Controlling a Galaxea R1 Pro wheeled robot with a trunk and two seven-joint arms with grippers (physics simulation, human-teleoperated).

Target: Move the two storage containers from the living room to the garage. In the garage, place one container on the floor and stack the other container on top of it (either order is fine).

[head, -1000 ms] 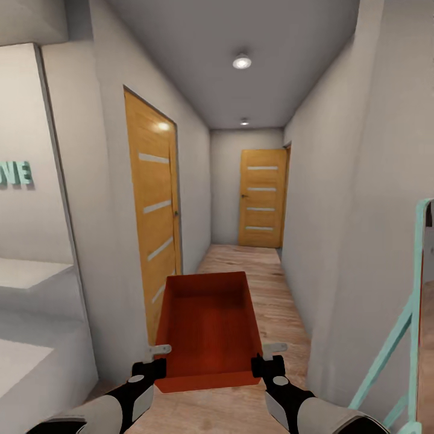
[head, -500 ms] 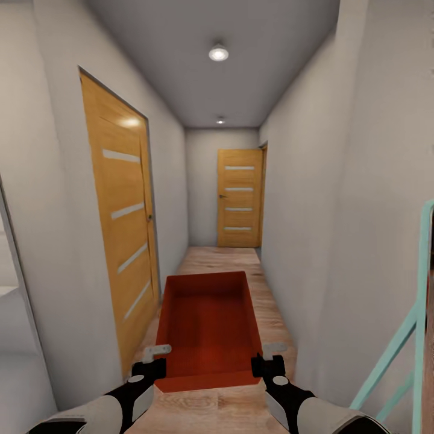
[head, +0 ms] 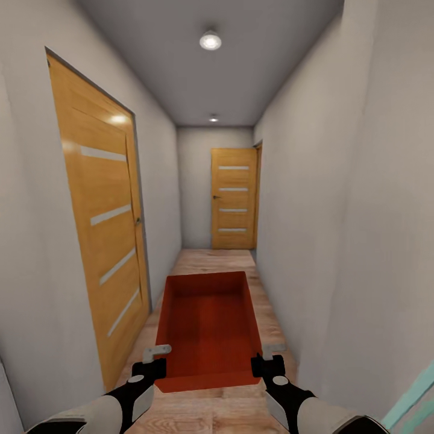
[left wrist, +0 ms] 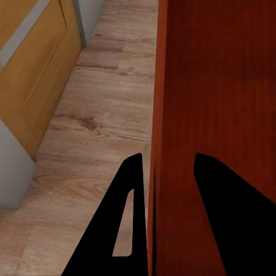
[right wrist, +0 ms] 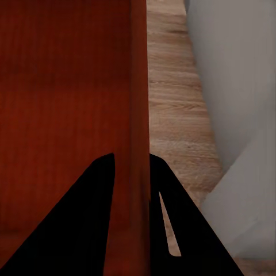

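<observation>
- Two wooden doors line the narrow hallway: one door (head: 102, 235) at left of frame, a far door (head: 234, 199) closing the corridor's end, with grey walls tight on both sides.
- No readable writing anywhere.
- One orange-red storage container (head: 208, 325), open-topped with smooth walls, sits at lower centre above the plank floor (head: 211, 262).
- Left gripper (left wrist: 158, 172) and right gripper (right wrist: 132, 164) each clamp a side wall.

No legible text, label or number anywhere.

The storage container (head: 208, 328) hides the floor beneath it. Beyond the right gripper (head: 267, 355), a teal frame (head: 416, 395) is cut off at the picture's edge. The far door's (head: 234, 199) handle is a small dark lever at the door's left edge.
</observation>
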